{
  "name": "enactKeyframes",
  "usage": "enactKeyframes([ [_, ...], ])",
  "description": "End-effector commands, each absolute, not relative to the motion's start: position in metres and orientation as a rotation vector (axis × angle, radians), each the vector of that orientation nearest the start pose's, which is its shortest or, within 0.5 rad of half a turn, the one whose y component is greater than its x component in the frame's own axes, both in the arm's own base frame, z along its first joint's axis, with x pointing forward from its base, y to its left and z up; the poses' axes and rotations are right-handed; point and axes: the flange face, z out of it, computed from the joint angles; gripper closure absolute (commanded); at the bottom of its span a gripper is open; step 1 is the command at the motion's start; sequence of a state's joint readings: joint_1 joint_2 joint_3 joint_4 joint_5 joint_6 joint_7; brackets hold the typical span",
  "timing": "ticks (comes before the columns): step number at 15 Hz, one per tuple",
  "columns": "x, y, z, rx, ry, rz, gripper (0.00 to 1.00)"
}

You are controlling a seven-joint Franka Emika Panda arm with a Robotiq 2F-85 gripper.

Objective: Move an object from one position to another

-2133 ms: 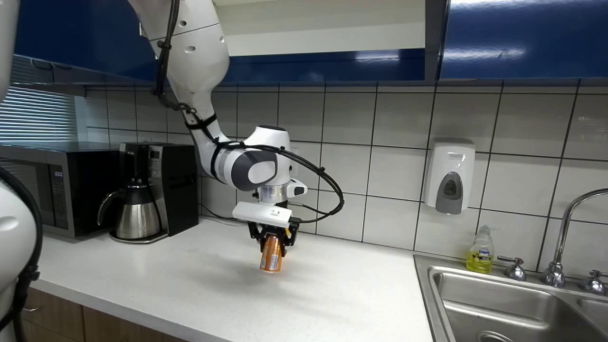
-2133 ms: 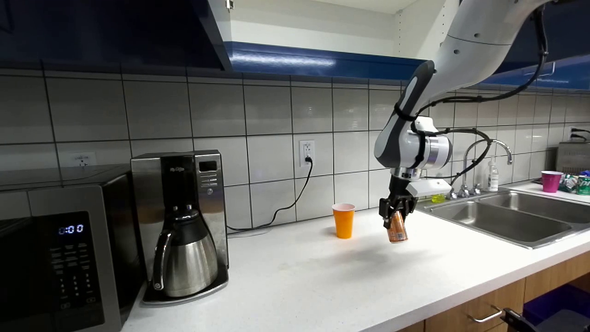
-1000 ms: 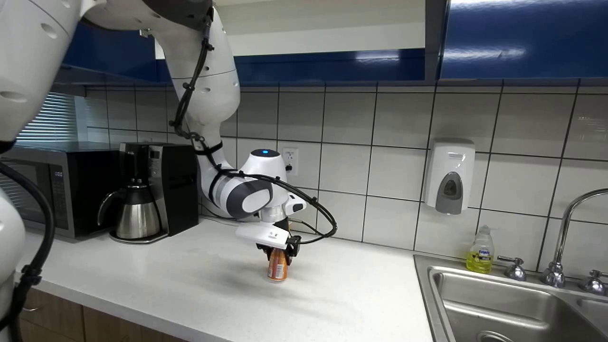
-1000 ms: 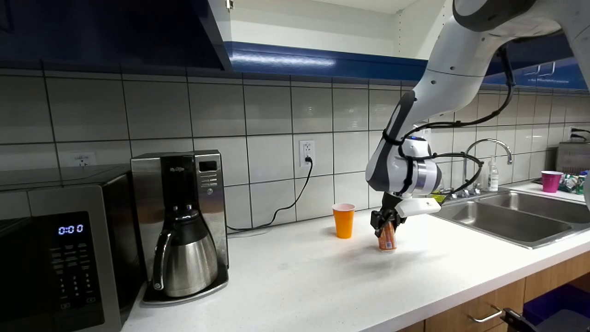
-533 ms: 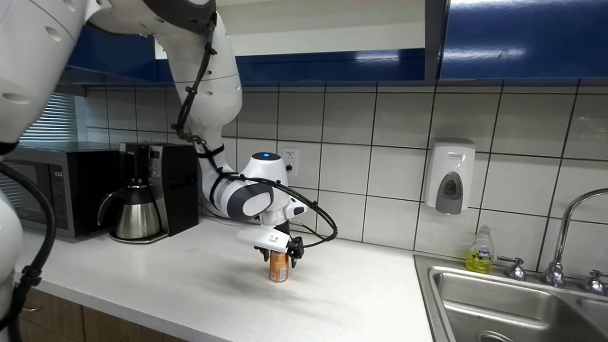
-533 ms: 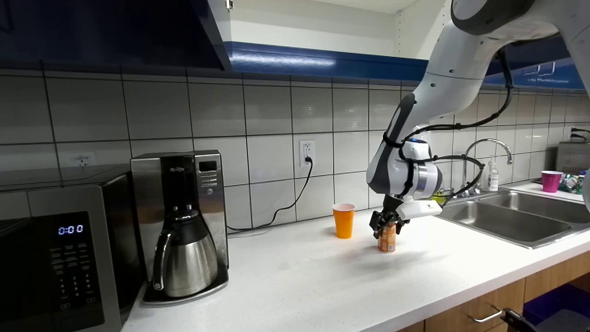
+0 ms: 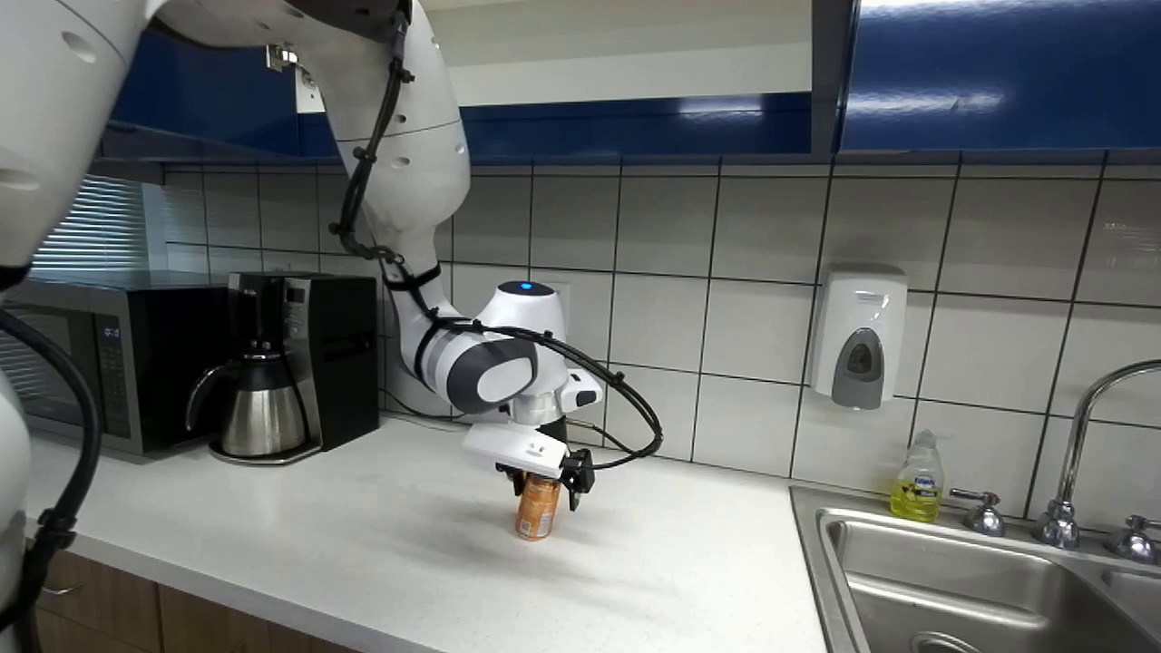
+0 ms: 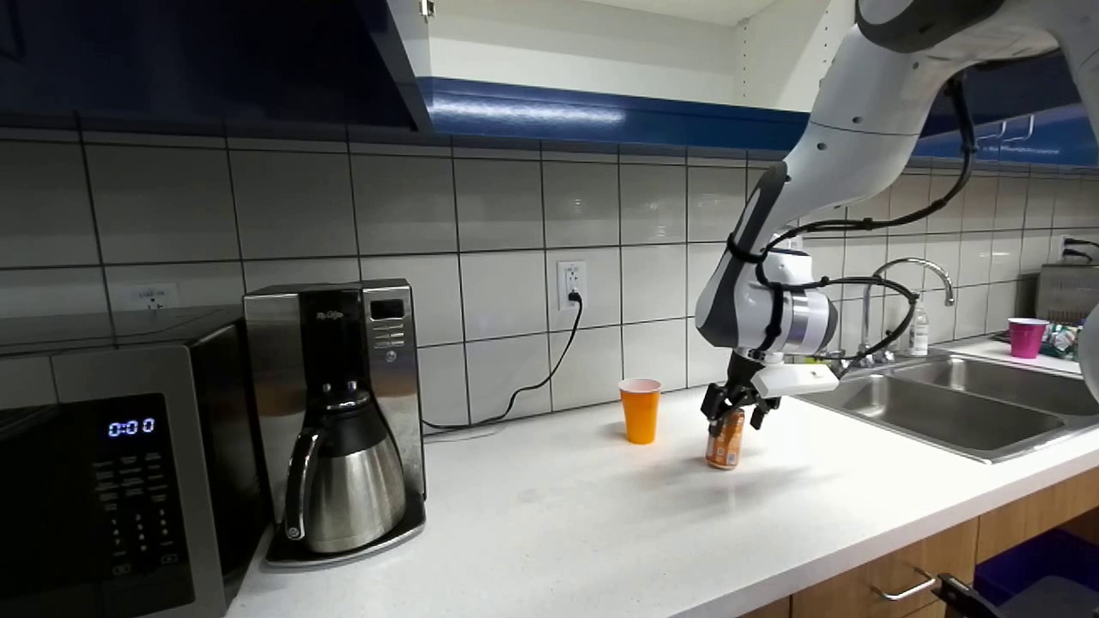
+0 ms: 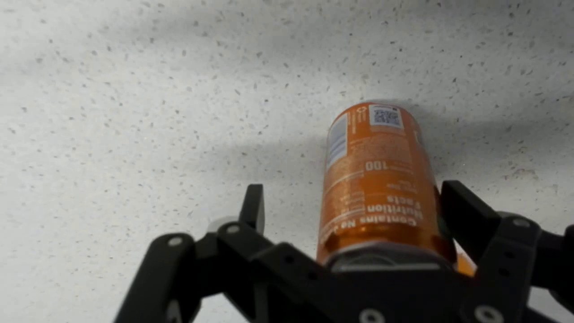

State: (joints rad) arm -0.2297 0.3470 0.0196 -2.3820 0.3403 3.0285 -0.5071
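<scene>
An orange can (image 7: 539, 508) has its base on the white counter and leans slightly to the right in both exterior views. My gripper (image 9: 353, 190) is open, its jaws spread wider than the can, which reaches up between them. In the wrist view the right finger (image 9: 471, 215) lies against or very close to the can's side. A clear gap separates the left finger (image 9: 253, 206) from it. Part of the can's top is hidden behind the gripper body in the wrist view.
An orange cup (image 8: 640, 414) stands near the tiled wall, beside the can. The coffee maker (image 8: 343, 429) and microwave (image 8: 129, 463) are further along the counter. On the opposite side are the sink (image 7: 816, 544) and a yellow soap bottle (image 7: 918, 481).
The can came down onto the counter, and my jaws have spread from around it. Over the last half second the gripper has shifted right in both exterior views, and the upright can now leans.
</scene>
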Motion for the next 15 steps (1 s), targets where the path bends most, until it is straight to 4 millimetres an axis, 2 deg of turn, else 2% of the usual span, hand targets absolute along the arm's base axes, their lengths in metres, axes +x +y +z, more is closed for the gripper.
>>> enactKeyframes([
  [1,0.497,-0.148,0.226,-3.117,0.034,-0.434,0.0],
  [7,0.494,-0.151,0.226,-3.137,-0.015,-0.36,0.0],
  [15,0.501,-0.139,0.232,-3.146,-0.121,-0.352,0.0],
])
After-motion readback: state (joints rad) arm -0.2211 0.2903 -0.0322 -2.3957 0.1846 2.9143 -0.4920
